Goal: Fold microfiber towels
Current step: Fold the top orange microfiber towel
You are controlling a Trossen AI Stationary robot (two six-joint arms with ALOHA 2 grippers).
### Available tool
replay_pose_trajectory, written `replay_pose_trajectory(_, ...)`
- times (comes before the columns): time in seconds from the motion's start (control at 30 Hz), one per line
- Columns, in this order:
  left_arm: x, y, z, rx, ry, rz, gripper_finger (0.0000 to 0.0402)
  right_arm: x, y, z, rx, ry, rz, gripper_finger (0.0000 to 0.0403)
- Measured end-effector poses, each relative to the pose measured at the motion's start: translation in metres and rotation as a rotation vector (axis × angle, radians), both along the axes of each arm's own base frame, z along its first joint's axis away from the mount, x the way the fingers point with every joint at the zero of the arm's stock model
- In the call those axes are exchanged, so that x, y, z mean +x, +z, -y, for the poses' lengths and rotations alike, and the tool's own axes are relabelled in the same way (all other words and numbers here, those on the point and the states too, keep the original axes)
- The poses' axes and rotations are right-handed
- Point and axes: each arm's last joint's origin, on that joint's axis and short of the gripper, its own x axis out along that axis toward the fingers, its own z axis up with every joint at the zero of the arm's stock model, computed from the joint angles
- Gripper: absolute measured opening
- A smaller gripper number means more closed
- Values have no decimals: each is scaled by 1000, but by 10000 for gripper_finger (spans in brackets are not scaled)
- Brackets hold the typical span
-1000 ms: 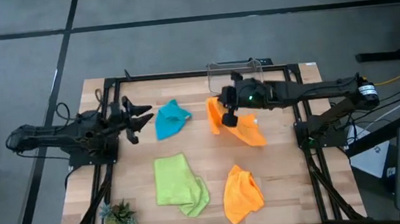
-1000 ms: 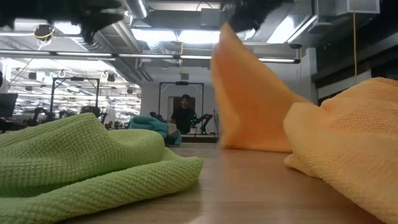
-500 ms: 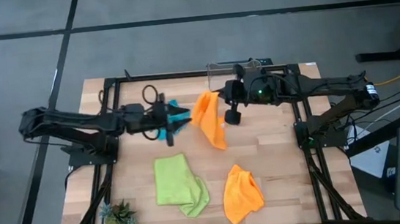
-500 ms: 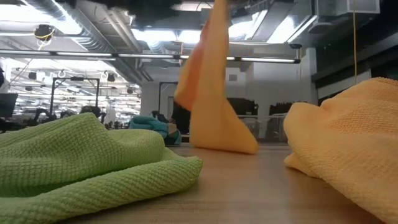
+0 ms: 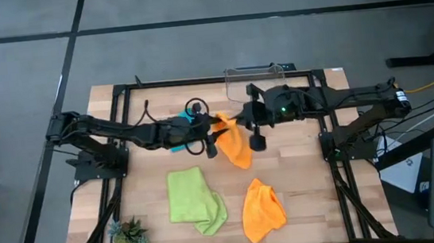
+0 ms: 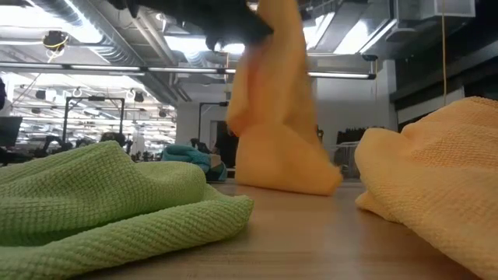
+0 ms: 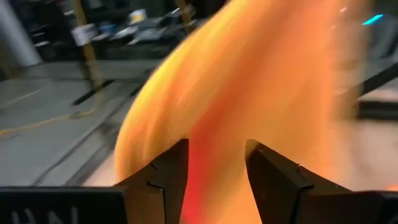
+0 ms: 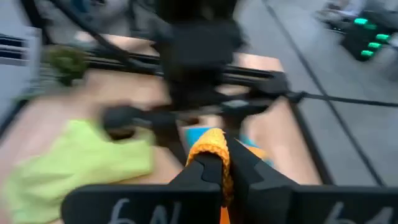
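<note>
An orange towel (image 5: 236, 146) hangs from my right gripper (image 5: 240, 124), which is shut on its top above the table's middle. The towel's lower end (image 6: 289, 180) rests on the table. My left gripper (image 5: 213, 135) is open; its fingers stand on either side of the hanging orange towel (image 7: 249, 87). The turquoise towel (image 5: 179, 128) lies bunched, partly under my left arm. The lime green towel (image 5: 195, 197) and the second orange towel (image 5: 261, 209) lie crumpled near the front. My right gripper pinches the orange towel's top edge (image 8: 214, 148) between its two fingers (image 8: 203, 167). The towel hangs slack below the fingers, its lower end on the table. My left gripper has the cloth between its open fingers (image 7: 169, 177); I cannot tell whether they touch it.
A clear container (image 5: 256, 75) stands at the table's far edge. A small green plant (image 5: 129, 238) stands at the near left corner. A black frame (image 5: 119, 95) runs along the table's sides. Bare wood shows between the towels.
My left gripper has gone toward the table's right edge, past the turquoise towel, up to the orange towel. The orange towel's trailing end, which lay spread toward the right, has swung in under my right gripper and now hangs bunched.
</note>
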Motion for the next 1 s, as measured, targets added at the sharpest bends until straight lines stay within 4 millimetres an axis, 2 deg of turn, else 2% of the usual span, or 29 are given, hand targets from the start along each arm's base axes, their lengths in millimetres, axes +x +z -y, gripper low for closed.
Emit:
replay_pose_trajectory(0.17,-1,-7,0,28,61,-64,151,-17,2,-17,-12,-3,-51,0)
replay_pose_trajectory(0.33,-4,0,9,80,25,-55,151,-29,-1,-28,-8,24,-127,0)
replay_pose_trajectory(0.63,-3,1,16,135,-12,-54,151,-32,-3,-39,-56,89,-153,0)
replay_pose_trajectory(0.87,0,5,21,53,-218,24,151,-31,-4,-39,-79,103,-161,0)
replay_pose_trajectory(1.0,2,8,23,57,-234,70,151,-31,-4,-41,-159,251,-167,0)
